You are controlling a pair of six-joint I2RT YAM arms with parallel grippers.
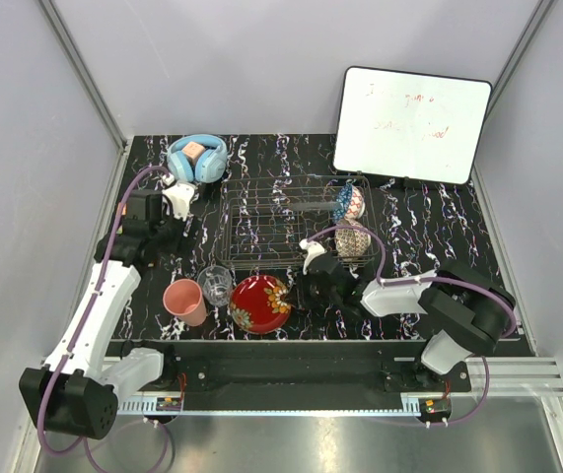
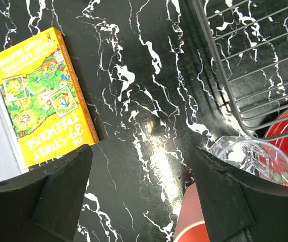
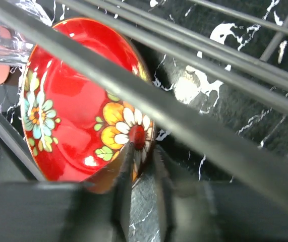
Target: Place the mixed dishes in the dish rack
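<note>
The red floral plate (image 1: 259, 304) lies on the table in front of the dish rack (image 1: 261, 212). My right gripper (image 1: 296, 294) is shut on the plate's right rim (image 3: 83, 101), seen past the rack wires (image 3: 184, 116). The clear tumbler (image 1: 216, 284) and the pink cup (image 1: 184, 301) stand left of the plate. The blue patterned bowl (image 1: 348, 202) and the cream lattice bowl (image 1: 353, 241) sit in the rack's right end. My left gripper (image 1: 184, 241) is open and empty over bare table (image 2: 138, 166), left of the rack (image 2: 254, 65), with the tumbler (image 2: 244, 156) and cup (image 2: 191, 222) by its right finger.
Blue headphones (image 1: 197, 158) lie behind the rack's left corner. A whiteboard (image 1: 411, 123) leans at the back right. A yellow book (image 2: 43, 96) lies against the left wall. Enclosure walls close in both sides.
</note>
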